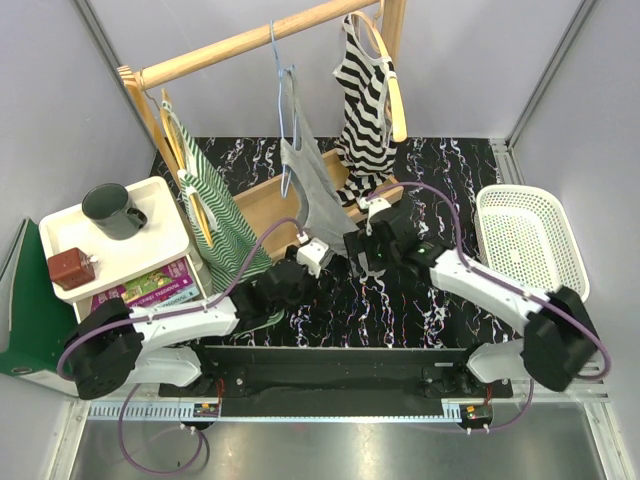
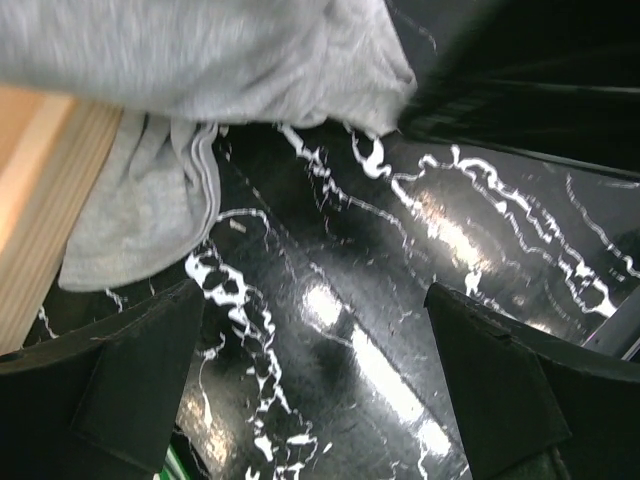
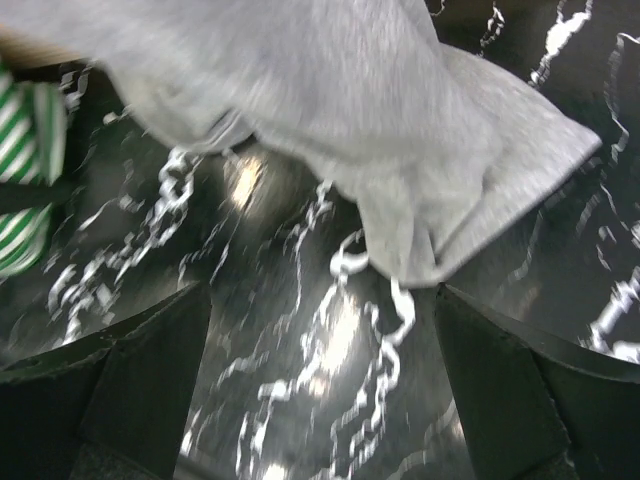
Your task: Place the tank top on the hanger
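The grey tank top (image 1: 305, 175) hangs on the blue hanger (image 1: 276, 55) from the wooden rail (image 1: 230, 45) near the far edge of the desk (image 1: 400, 310), its bottom end reaching down to the desk, and the left gripper (image 2: 315, 330) and right gripper (image 3: 320, 330) sit near it, fingers wide apart, holding nothing.

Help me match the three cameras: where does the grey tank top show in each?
Top external: the tank top hangs at upper centre.
Left wrist: the tank top fills the top and upper left.
Right wrist: the tank top drapes across the top towards the right edge.
Shared landmark: the black marbled tabletop under it.
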Motion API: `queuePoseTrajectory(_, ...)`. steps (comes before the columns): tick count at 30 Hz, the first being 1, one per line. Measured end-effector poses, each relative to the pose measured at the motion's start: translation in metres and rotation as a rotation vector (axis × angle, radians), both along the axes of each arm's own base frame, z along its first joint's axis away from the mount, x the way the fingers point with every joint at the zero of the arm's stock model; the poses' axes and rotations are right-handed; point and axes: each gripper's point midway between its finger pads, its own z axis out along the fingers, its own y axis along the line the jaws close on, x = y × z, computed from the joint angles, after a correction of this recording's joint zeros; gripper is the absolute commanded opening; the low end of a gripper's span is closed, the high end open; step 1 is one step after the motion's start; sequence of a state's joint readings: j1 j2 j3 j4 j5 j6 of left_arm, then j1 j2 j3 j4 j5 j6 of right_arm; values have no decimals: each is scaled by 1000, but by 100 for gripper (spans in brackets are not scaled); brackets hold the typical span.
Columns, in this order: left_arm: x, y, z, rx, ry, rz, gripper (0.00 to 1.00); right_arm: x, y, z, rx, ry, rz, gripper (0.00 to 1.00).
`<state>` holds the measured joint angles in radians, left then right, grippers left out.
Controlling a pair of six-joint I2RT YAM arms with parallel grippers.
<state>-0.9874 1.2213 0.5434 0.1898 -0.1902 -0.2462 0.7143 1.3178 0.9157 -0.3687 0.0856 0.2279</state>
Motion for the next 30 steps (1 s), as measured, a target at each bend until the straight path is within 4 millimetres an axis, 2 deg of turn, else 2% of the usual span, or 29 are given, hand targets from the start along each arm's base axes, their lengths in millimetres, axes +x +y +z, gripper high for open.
queuePoseTrajectory(4,-7,9,-8,1,10,4,99,25,12,-38,-35,5,-14,100)
queuePoseTrajectory(9,-12,18,-3,-25,-1,9,99,49,14,-86,-98,11,-42,100)
queuePoseTrajectory(14,-12,20,7,-56,-15,20,99,74,9,-100,-114,-48,-119,100)
queuePoseTrajectory(15,-13,20,8,-60,-15,22,99,79,8,-100,-107,-58,-135,96)
queuePoseTrajectory(18,-13,21,7,-63,-11,28,99,91,5,-102,-96,-78,-169,79)
queuePoseTrajectory(19,-13,22,6,-61,-8,31,99,94,5,-104,-93,-80,-177,64)
queuePoseTrajectory(20,-13,22,5,-59,-6,32,99,98,6,-106,-93,-85,-183,56)
queuePoseTrajectory(21,-13,23,5,-58,-6,33,99,103,6,-106,-90,-94,-193,44)
queuePoseTrajectory(22,-13,23,5,-57,-5,33,99,106,7,-105,-85,-101,-199,25)
queuePoseTrajectory(24,-13,23,4,-55,-5,34,99,110,8,-106,-80,-110,-205,10)
queuePoseTrajectory(26,-13,23,4,-54,-5,35,99,111,10,-105,-68,-109,-211,0)
queuePoseTrajectory(30,-13,23,5,-56,-7,35,99,111,12,-103,-57,-99,-213,0)
